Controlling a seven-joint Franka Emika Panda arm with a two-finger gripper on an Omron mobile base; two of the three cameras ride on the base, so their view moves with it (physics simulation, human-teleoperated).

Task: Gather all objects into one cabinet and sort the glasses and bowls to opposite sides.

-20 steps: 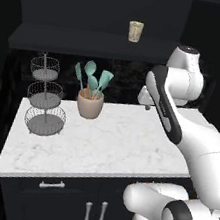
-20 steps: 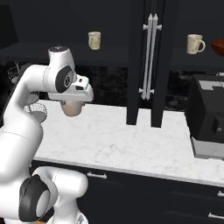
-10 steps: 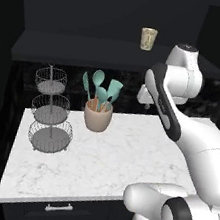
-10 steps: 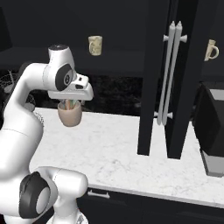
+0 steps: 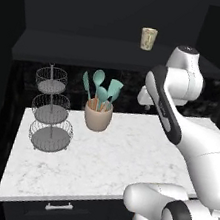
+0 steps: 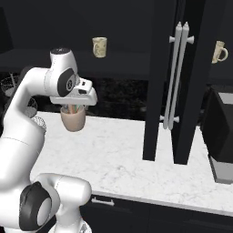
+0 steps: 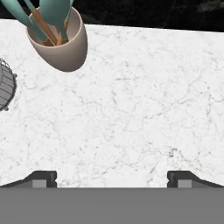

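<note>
While the fingers (image 7: 112, 177) stand wide apart, holding nothing over bare marble table (image 7: 131, 113), one mug (image 5: 148, 38) sits well above on the cabinet shelf (image 5: 116, 52), another mug (image 6: 219, 52) beyond the door (image 6: 179, 82).

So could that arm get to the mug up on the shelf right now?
Probably yes: the mug stands alone on the open shelf, nothing in front, and the open end effector holds nothing, though it points down at the counter.

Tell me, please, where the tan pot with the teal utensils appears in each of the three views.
Left base view: the tan pot stands left of centre on the white marble counter, beside the wire tiered stand.
Right base view: the pot is at centre left, partly behind the arm.
Hand view: the pot is at top left.
Shared landmark: the marble counter.
</note>
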